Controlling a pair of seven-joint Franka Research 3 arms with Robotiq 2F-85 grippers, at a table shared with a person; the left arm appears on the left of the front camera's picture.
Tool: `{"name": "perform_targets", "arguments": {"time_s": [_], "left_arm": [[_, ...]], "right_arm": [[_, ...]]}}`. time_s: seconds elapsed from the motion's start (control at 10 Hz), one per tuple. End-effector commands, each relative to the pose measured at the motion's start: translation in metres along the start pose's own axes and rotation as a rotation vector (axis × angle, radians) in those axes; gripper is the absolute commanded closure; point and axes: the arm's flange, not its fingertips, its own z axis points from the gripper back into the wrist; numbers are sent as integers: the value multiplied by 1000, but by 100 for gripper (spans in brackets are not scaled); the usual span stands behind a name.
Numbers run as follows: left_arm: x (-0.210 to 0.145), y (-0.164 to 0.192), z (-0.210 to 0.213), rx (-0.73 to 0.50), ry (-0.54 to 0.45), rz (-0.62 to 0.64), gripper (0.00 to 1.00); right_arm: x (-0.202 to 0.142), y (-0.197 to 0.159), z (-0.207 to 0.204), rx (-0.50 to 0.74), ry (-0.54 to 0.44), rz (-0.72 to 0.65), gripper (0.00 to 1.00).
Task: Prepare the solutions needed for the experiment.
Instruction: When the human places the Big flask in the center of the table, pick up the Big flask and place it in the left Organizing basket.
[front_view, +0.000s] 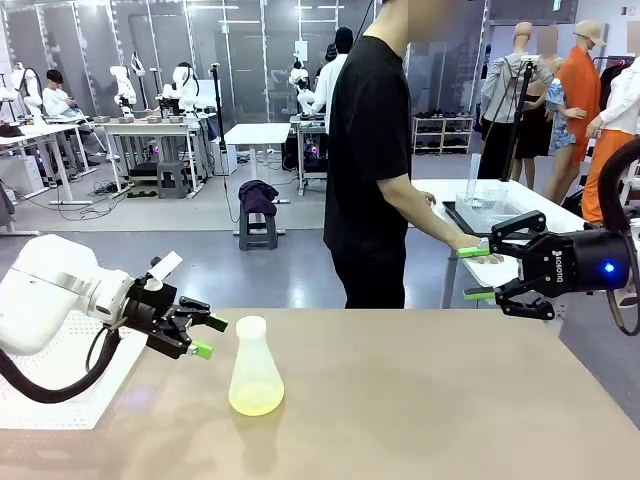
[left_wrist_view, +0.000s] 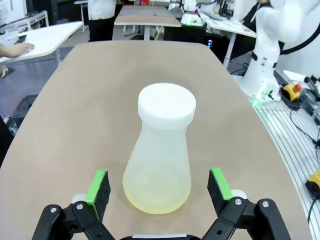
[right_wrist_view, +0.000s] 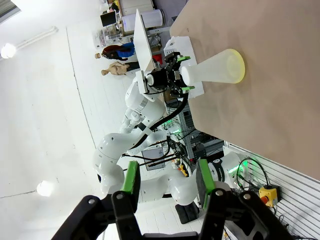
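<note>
1. Left gripper (front_view: 206, 337) is spread wide with nothing in it, sitting low just beside the flask (front_view: 254, 368) on its left. In its wrist cam the green pads (left_wrist_view: 98, 186) flank the flask's base with a clear gap on each side, so no contact.
2. Right gripper (front_view: 478, 273) hangs up in the air over the right end of the table (front_view: 430, 400), well apart from the flask. Jaws partly spread, nothing between them (the right wrist cam shows the gap plainly).
3. The flask is a cone of frosted, translucent plastic with a round white cap (left_wrist_view: 166, 102), standing upright on the smooth tan tabletop.
4. The solutions (left_wrist_view: 157, 195) are just a shallow pale yellow-green layer at the flask's bottom.
5. The front cam adds a person's hand (front_view: 470, 243) resting flat on a white table (front_view: 500, 200) behind.
</note>
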Motion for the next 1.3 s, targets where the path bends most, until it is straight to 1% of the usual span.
{"name": "perform_targets", "arguments": {"time_s": [0.0,0.2,0.4,0.6,0.8,0.9,1.2], "left_arm": [[3,2,-13,13,-77,-2,0],[1,3,-21,8,-101,-14,0],[-2,2,-30,-7,-85,6,0],[-6,2,-35,-26,-114,6,0],[-10,2,-43,-46,-152,17,0],[-12,3,-47,-61,-192,20,0],[-17,9,-61,-76,-268,19,0]], "right_arm": [[-1,3,-1,9,0,-23,42],[-1,3,-1,9,0,-23,42],[-1,3,-1,9,0,-23,42],[-1,3,-1,9,0,-23,42],[-1,3,-1,9,0,-23,42],[-1,3,-1,9,0,-23,42],[-1,3,-1,9,0,-23,42]]}}
